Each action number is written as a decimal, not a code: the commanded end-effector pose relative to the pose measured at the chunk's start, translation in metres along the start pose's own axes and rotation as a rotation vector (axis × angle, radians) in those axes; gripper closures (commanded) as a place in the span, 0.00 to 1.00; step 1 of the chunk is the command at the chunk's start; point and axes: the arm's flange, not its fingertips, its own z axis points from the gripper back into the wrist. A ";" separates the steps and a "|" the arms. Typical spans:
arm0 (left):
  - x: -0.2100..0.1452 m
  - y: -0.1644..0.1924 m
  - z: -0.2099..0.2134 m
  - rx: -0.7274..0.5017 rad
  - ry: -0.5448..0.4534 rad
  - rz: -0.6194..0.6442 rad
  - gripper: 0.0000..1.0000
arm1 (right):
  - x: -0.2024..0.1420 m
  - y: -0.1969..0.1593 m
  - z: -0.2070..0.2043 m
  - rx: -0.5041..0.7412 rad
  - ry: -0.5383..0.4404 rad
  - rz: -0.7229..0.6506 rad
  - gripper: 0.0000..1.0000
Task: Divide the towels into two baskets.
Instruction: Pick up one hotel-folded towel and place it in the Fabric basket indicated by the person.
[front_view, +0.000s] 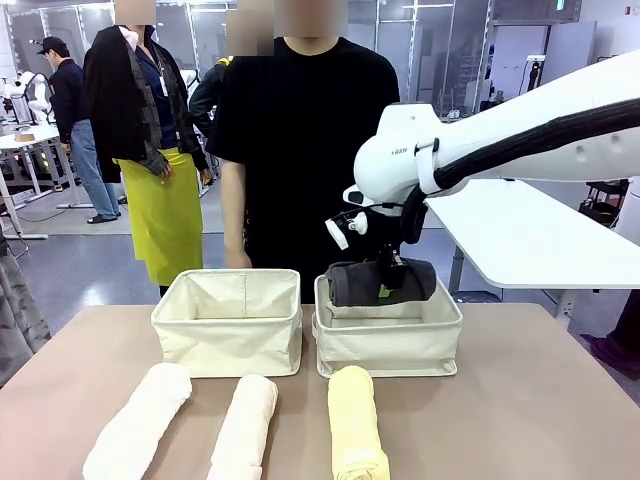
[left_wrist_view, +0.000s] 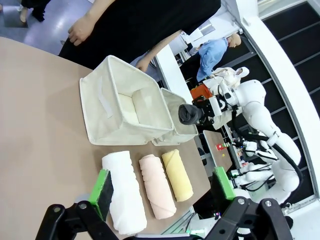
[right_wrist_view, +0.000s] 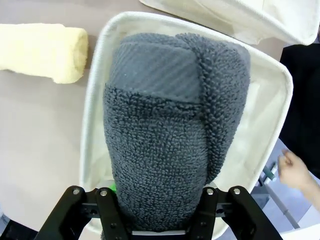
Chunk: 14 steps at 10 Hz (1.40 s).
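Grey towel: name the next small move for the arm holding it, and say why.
Probably lower it a little, then release: the right gripper holds the grey towel centred over the right basket, about at rim height, not yet resting inside.

A tan table (front_view: 540, 410) is seen carrying two cream canvas baskets near its far edge, the left basket (front_view: 228, 348) set just beside the right basket (front_view: 388, 352). Three rolled towels are laid in a row on the bare top in front of them: a white towel (front_view: 140, 420) at the left, a pale pink towel (front_view: 245, 428) in the middle, and a pale yellow towel (front_view: 356, 425) just before the right basket.
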 end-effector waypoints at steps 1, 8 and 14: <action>0.000 -0.001 0.002 -0.005 -0.006 -0.002 0.00 | -0.001 -0.032 -0.013 0.004 0.030 -0.013 0.58; 0.000 -0.001 0.002 -0.005 -0.006 -0.002 0.00 | -0.024 -0.068 -0.063 0.021 0.060 -0.054 0.24; 0.000 -0.001 0.002 -0.005 -0.006 -0.002 0.00 | -0.030 -0.060 -0.060 0.024 0.044 -0.089 0.00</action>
